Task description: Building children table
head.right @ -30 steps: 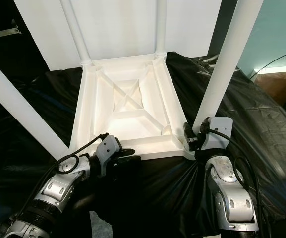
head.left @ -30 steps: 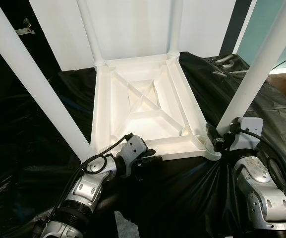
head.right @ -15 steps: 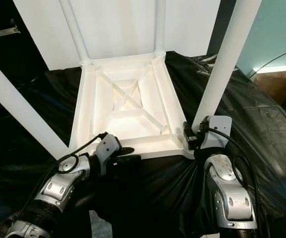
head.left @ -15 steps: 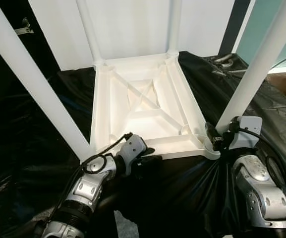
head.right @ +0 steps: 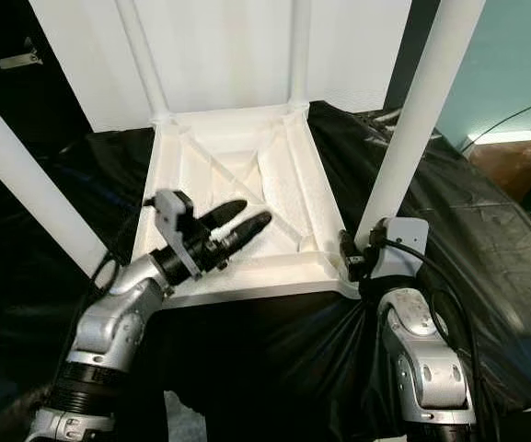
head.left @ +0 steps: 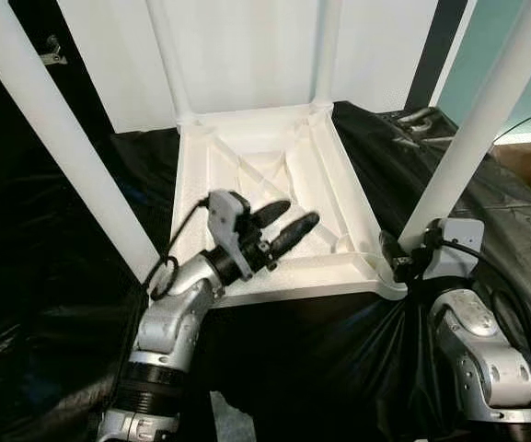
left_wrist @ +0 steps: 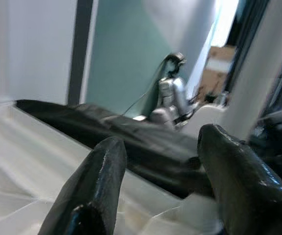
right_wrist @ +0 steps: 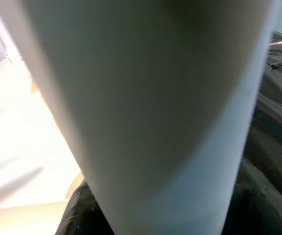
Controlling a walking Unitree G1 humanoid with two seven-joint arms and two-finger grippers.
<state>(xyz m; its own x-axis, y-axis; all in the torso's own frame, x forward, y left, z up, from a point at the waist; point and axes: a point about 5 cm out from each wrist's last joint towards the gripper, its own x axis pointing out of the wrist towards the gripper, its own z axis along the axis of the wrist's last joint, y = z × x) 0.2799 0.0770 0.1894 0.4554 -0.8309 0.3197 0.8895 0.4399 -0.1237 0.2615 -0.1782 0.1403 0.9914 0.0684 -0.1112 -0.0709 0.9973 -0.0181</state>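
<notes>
Here the left end effector (head.left: 288, 221) hovers spread above the upturned table (head.left: 325, 166).

white table (head.left: 274, 184), black cloth (head.left: 486, 212), teal wall (head.left: 513, 55)

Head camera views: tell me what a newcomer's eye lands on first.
A white table lies upside down on black sheeting, its four legs pointing up. The left pincer hovers open above the table's ribbed underside near the front edge. The right pincer sits at the base of the near right leg, at the table's front right corner.
</notes>
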